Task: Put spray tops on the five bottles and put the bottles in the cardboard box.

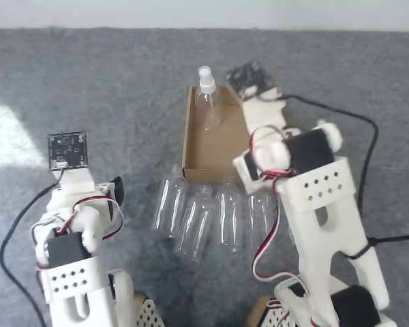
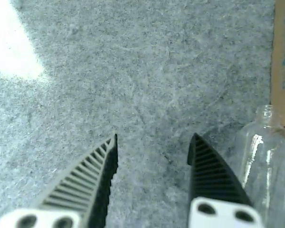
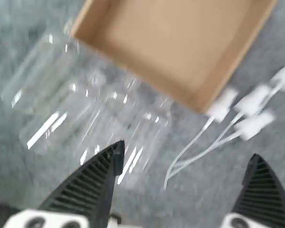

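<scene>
Four clear bottles (image 1: 196,221) lie on their sides in a row on the grey surface (image 1: 109,88), just in front of the near end of the cardboard box (image 1: 188,129). Their necks point toward the box and carry no spray tops. A fifth bottle, the capped bottle (image 1: 208,102), lies inside the box at its far end with a white spray top fitted.

At least three loose spray tops (image 3: 249,102) with thin white dip tubes lie on the surface just beside an outer wall of the box; a further one at the frame edge is too blurred to confirm.

The left pincer (image 2: 155,138) is parted about halfway and holds nothing. It hangs over bare surface, with the end bottle of the row and the box edge off to one side, not touching either.

The right pincer (image 3: 186,149) is spread wide and likewise holds nothing. It hangs above the row of bottles and the loose spray tops, near the box, in contact with none of them.
</scene>
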Robot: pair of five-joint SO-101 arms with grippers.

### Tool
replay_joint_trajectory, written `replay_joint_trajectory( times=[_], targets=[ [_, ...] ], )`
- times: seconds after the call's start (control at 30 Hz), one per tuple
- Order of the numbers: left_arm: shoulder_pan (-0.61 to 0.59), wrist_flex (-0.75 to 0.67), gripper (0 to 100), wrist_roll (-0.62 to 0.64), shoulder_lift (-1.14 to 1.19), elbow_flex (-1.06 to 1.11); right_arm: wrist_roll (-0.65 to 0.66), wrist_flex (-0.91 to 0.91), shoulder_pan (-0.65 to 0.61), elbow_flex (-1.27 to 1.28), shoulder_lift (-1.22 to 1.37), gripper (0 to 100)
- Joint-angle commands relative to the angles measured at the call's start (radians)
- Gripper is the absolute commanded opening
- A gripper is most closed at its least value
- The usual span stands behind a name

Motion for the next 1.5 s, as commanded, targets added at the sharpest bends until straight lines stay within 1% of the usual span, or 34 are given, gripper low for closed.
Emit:
replay_joint_trajectory(
  times=[0.0,0.07,0.13,0.17,0.23,0.33,0.47,0.57,0.67,0.8,1.0,1.1,1.3,1.47],
  targets=[
    [0.000,-0.064,22,-0.006,-0.012,0.018,-0.046,-0.205,0.010,0.351,-0.156,34.7],
    [0.002,-0.078,22,-0.006,-0.012,0.027,-0.078,-0.329,0.010,0.519,-0.217,34.7],
    [0.002,-0.077,22,-0.006,-0.012,0.027,-0.086,-0.417,0.019,0.647,-0.268,34.7],
    [0.002,-0.077,22,-0.006,-0.012,0.028,-0.081,-0.438,0.027,0.689,-0.295,34.7],
    [0.002,-0.077,22,-0.006,-0.012,0.031,-0.069,-0.441,0.093,0.713,-0.341,34.7],
    [0.003,-0.078,22,-0.006,-0.012,0.033,0.037,-0.430,0.259,0.647,-0.392,34.7],
    [0.003,-0.078,22,-0.006,-0.014,0.033,0.189,-0.309,0.469,0.474,-0.357,34.8],
    [0.003,-0.078,22,-0.006,-0.017,0.033,0.330,-0.274,0.578,0.373,-0.254,34.8],
    [0.003,-0.078,22,-0.006,-0.017,0.035,0.361,-0.341,0.644,0.290,-0.099,34.9],
    [0.003,-0.078,22,-0.006,-0.017,0.035,0.371,-0.435,0.651,0.161,0.160,34.8],
    [0.003,-0.078,22,-0.006,-0.017,0.035,0.364,-0.519,0.578,-0.046,0.476,34.9],
    [0.003,-0.078,22,-0.006,-0.017,0.035,0.362,-0.532,0.561,-0.147,0.599,34.9],
    [0.003,-0.078,22,-0.006,-0.017,0.036,0.264,-0.576,0.568,-0.330,0.803,34.8],
    [0.003,-0.078,22,-0.006,-0.015,0.036,0.258,-0.581,0.568,-0.402,0.940,34.7]
  ],
)
